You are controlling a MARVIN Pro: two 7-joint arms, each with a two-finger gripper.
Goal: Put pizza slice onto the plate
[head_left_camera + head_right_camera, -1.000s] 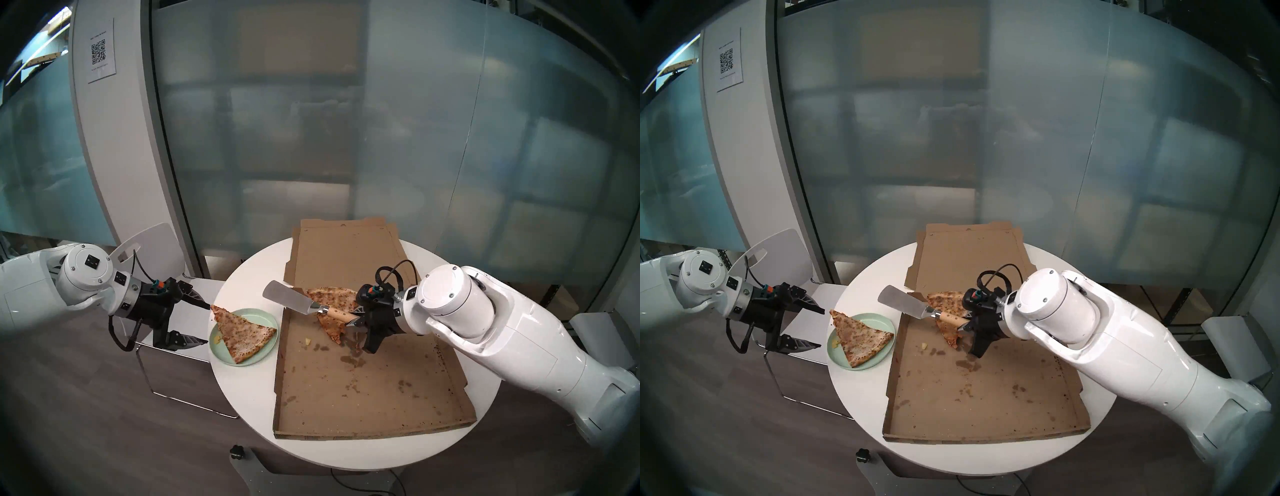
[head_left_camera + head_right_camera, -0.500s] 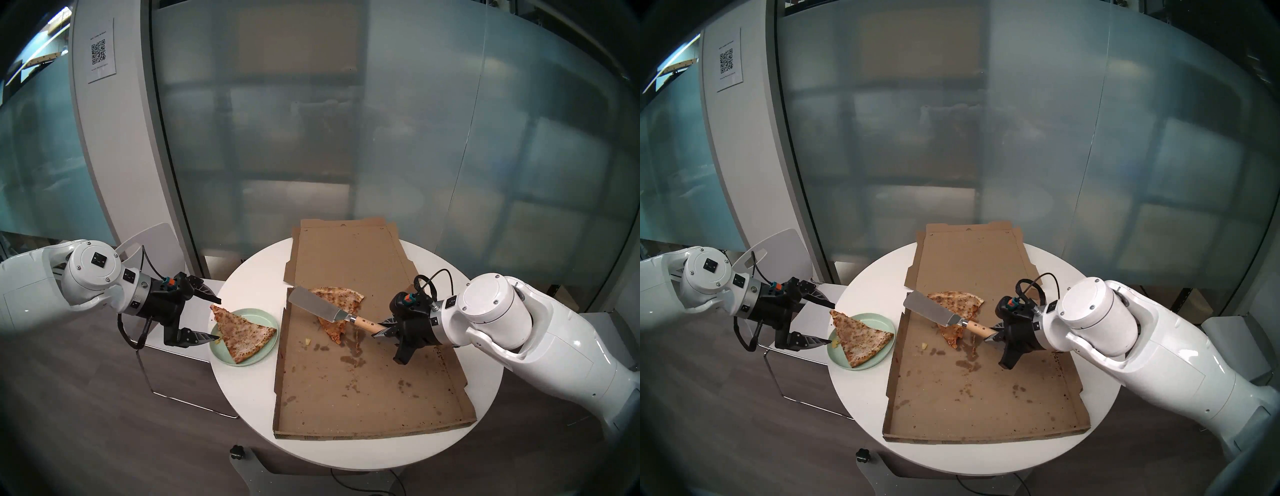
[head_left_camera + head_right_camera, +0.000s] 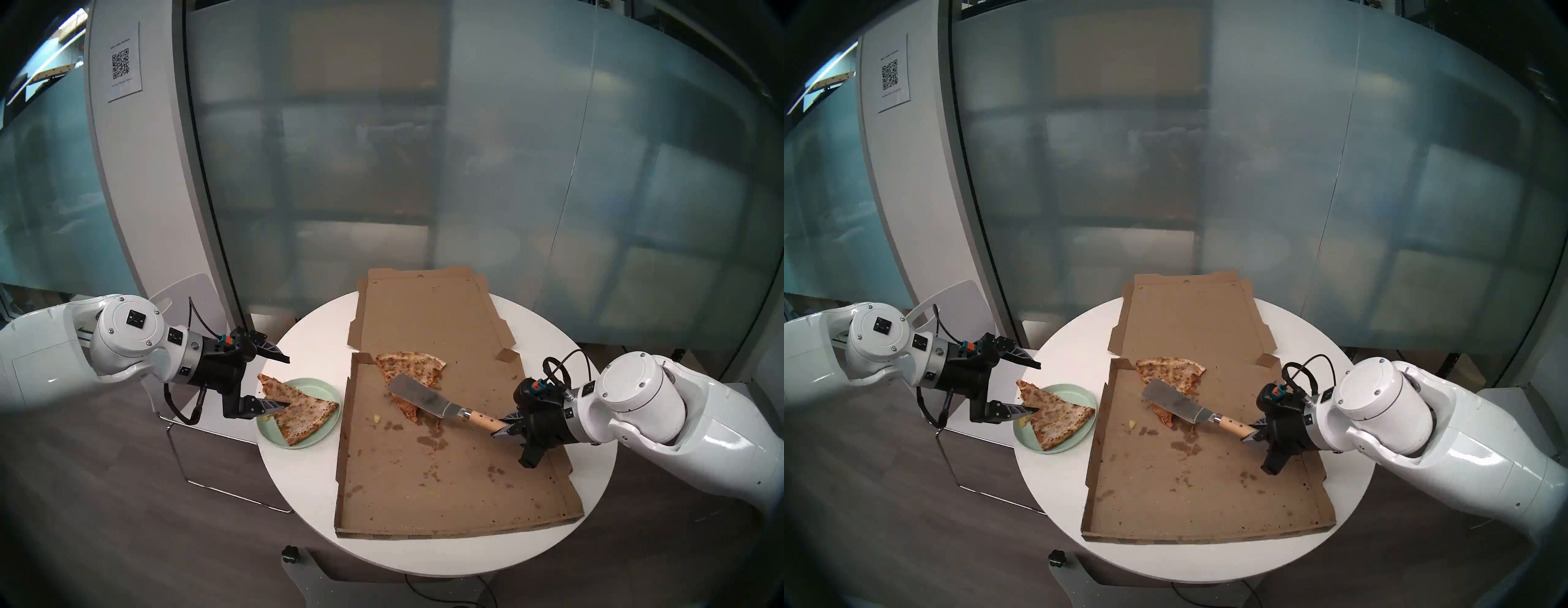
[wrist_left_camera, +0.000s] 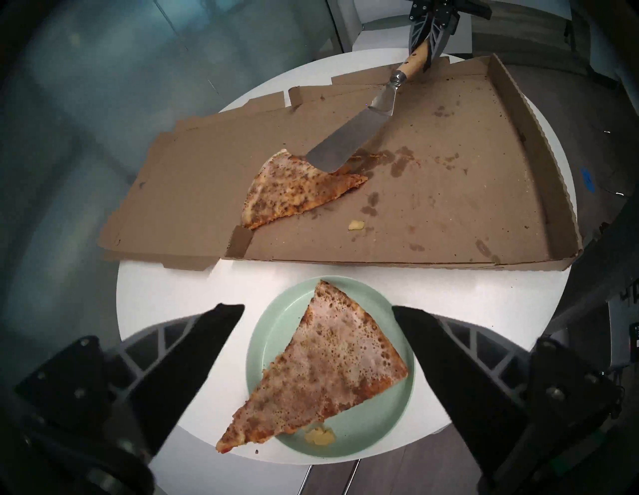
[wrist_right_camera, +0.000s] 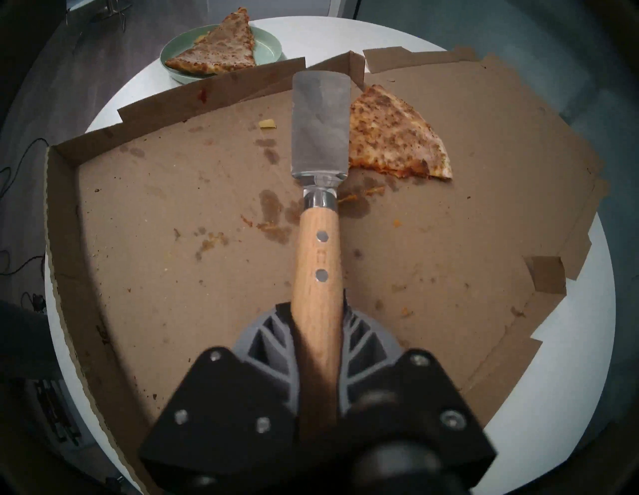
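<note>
While the pizza slice (image 4: 321, 373) lay on the plate (image 4: 273, 332) near the table's (image 3: 445, 556) left edge, the left gripper (image 4: 318, 314) hovered there, fingers spread. Right gripper (image 5: 318, 311) pinched the spatula (image 5: 318, 145) handle over the pizza box (image 3: 445, 479).

Round white worktop (image 3: 594, 424) carries an open brown cardboard pizza box (image 3: 445, 479), lid flap laid back, base grease-stained. Second, browner slice (image 3: 413, 367) lies in box's far left corner. Metal spatula (image 3: 418, 395), wooden handle, blade over that slice. White chair (image 3: 186, 293) beside worktop.

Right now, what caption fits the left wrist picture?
Slice on plate, open left gripper around it; spatula over box.
</note>
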